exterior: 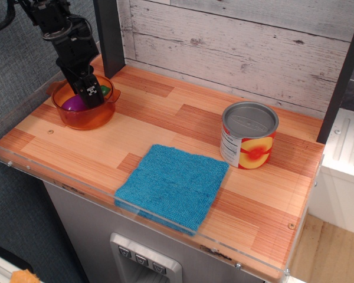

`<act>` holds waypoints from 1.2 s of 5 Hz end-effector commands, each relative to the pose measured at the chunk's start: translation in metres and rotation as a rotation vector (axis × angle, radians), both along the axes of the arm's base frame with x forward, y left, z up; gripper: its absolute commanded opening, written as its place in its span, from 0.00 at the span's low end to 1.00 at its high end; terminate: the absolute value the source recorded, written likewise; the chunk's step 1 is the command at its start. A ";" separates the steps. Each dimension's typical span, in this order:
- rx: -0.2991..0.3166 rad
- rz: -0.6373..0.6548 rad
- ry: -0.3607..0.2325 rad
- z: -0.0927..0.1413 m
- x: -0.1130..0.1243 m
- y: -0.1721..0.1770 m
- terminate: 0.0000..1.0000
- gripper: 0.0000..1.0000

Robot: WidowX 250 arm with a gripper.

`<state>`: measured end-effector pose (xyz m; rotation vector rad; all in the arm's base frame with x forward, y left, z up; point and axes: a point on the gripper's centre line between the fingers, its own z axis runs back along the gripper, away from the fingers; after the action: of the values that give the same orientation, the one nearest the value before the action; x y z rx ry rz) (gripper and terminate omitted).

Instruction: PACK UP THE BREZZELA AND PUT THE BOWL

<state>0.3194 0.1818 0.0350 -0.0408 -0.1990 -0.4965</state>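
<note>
While the brezzela point(74, 104) is lying down inside the bowl point(85, 115), far left of the tin can point(248, 135), the gripper point(90, 94) is reaching into that bowl over it; whether its fingers are clamping the eggplant or standing apart cannot be told. A blue towel point(173, 185) is lying flat just left of and nearer the front than the can.
</note>
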 end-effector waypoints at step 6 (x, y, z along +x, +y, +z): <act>0.107 -0.005 0.000 0.089 -0.053 -0.057 0.00 1.00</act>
<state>0.2779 0.1147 0.1078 0.0169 -0.1416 -0.4969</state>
